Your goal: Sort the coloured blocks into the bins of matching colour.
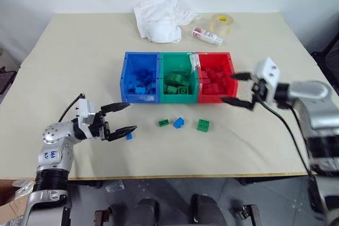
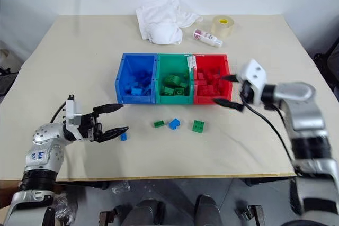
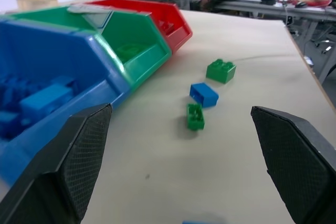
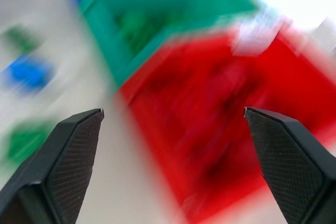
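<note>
Three joined bins stand mid-table: blue (image 1: 125, 75), green (image 1: 177, 55) and red (image 1: 214, 55), each holding several blocks of its own colour. In front of them lie loose blocks: a small green one (image 1: 163, 123), a blue one (image 1: 179, 123) and a larger green one (image 1: 203, 125). A tiny blue block (image 1: 128, 136) lies just under my left gripper (image 1: 132, 116). That gripper is open and empty, level, left of the loose blocks. My right gripper (image 1: 226, 87) is open and empty at the red bin's right front corner, pointing into it.
At the table's back lie a white cloth (image 1: 161, 17), a clear tape roll (image 1: 222, 24) and a small bottle (image 1: 206, 36). The table's front edge (image 1: 175, 175) runs just below the left gripper.
</note>
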Available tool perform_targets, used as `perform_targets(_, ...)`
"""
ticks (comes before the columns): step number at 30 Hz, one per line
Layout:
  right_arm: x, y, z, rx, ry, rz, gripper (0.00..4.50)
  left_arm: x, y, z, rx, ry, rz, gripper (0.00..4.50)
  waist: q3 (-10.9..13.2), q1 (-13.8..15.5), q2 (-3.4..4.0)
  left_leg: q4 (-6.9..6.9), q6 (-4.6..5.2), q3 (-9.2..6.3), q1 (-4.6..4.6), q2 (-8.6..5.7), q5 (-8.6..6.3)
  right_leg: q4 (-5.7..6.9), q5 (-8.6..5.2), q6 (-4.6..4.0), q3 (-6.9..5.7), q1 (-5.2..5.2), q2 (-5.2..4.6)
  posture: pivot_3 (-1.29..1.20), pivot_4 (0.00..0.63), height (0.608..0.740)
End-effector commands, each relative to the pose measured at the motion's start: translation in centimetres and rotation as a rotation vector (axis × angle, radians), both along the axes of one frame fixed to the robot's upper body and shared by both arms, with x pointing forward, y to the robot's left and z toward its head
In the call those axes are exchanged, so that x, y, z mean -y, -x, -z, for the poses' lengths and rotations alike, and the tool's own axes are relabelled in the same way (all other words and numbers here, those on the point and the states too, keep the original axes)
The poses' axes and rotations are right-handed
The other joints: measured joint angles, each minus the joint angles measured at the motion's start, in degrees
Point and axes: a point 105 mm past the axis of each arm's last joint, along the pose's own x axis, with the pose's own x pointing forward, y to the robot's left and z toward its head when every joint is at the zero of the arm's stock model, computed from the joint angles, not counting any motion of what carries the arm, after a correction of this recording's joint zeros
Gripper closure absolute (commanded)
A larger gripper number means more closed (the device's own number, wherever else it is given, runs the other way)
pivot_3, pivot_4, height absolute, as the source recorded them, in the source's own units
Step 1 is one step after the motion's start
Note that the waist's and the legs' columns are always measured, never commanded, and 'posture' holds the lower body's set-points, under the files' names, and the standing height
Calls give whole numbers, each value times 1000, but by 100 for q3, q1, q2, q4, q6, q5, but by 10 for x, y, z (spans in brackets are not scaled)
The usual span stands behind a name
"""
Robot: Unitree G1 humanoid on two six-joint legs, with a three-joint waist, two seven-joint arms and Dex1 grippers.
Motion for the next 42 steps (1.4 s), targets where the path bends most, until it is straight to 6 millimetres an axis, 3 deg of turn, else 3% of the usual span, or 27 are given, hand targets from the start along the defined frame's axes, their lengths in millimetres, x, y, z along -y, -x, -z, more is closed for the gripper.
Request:
perform_targets(1, 8, 27, -16, 13, 11, -2, 44, -11, 3, -2, 16, -25, -11, 0, 0, -4, 0, 4, 0, 4, 0, 0, 0, 0, 0, 0, 1, 2, 0, 0, 150, 740)
perform_targets(6, 38, 58, 2, -92, 64, 105, 44, -22, 10, 1, 0, -18, -10, 0, 0, 2, 0, 6, 0, 37, 23, 15, 2, -5, 1, 1, 10, 15, 2, 0, 150, 740)
perform_targets(11, 39, 63, 3, -99, 67, 120, 44, -25, 12, 0, -3, -17, -16, 0, 0, 8, 0, 6, 0, 37, 23, 14, 2, -5, 1, 1, 14, 13, 1, 0, 150, 740)
perform_targets(14, 28, 58, 3, -97, 61, 83, 44, -26, 13, 0, 1, -20, -13, 0, 0, 5, 0, 5, 0, 35, 22, 14, 2, -5, 1, 1, 14, 13, 1, 0, 150, 740)
perform_targets(19, -12, 40, 14, -102, 36, -46, 44, -30, 20, 6, 12, -86, -5, 0, 0, -16, 0, 4, -2, 33, 22, 21, 1, -9, 0, 1, 14, 11, 5, 0, 150, 740)
perform_targets(23, -50, 17, 35, -132, 35, -142, 44, -35, 28, 12, 9, -108, 2, 0, 0, -25, 0, 1, -4, 34, 22, 20, 0, -11, 0, 0, 14, 7, 4, 0, 150, 740)
perform_targets(30, -72, -11, 60, -164, 80, -190, 44, -38, 37, 7, 44, -72, -9, 0, 0, -8, 0, 6, -2, 8, 11, 5, 1, -4, 1, -1, 8, 4, -1, 0, 150, 740)
perform_targets(34, -74, -16, 64, -190, 78, -194, 909, -39, 43, 7, 47, -66, -34, 0, 0, -37, 1, 1, -2, 11, 11, 7, 0, -2, 0, -1, 8, -1, 1, 0, 150, 740)
perform_targets(40, -78, -17, 61, -170, 63, -195, 2962, -38, 46, 9, 40, -63, -47, 0, 0, -28, 0, 3, -2, 11, 12, 11, 1, 0, 0, -2, 6, 1, 3, 0, 150, 740)
perform_targets(42, -80, -17, 56, -152, 45, -195, 3048, -37, 45, 9, 42, -59, -46, 0, 0, -26, 0, 4, -2, 12, 12, 11, 0, 0, 0, -1, 6, 2, 2, 0, 150, 740)
